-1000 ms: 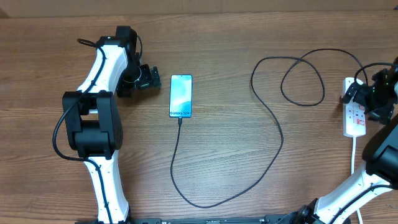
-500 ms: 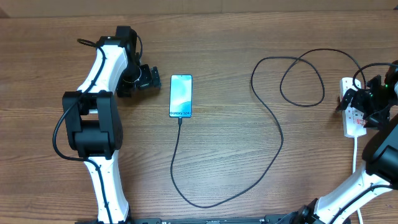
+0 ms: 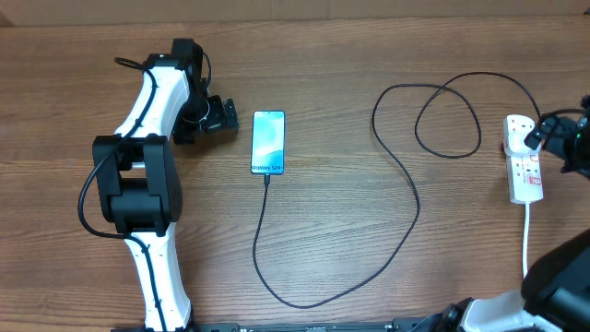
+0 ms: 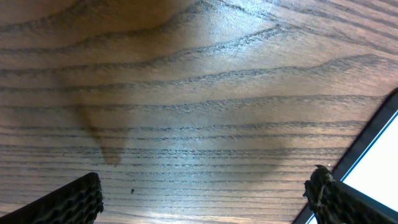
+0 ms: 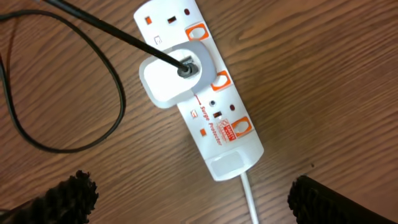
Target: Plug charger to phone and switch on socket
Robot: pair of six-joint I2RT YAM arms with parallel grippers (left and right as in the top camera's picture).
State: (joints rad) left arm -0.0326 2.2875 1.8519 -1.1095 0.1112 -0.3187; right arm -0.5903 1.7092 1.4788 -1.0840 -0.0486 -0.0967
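The phone (image 3: 268,141) lies face up mid-table, its teal screen lit. The charger (image 3: 411,198), a thin black cable, runs from the phone's near end in a wide loop across the table. It ends at a white plug (image 5: 169,79) seated in the socket (image 5: 219,134), a white strip with orange-red switches (image 5: 242,126). My left gripper (image 3: 219,114) (image 4: 205,202) rests open just left of the phone, whose dark edge (image 4: 373,149) shows beside one finger. My right gripper (image 3: 551,136) (image 5: 199,202) hovers open above the socket (image 3: 526,171), holding nothing.
The socket's white cord (image 3: 526,231) runs toward the table's near edge at the right. The left arm's black and white links (image 3: 134,184) stand at the left of the table. Bare wooden tabletop (image 3: 350,65) lies around the cable loops.
My right gripper has risen and drawn back to the right, uncovering the socket's far end. Left arm, phone and cable have not moved.
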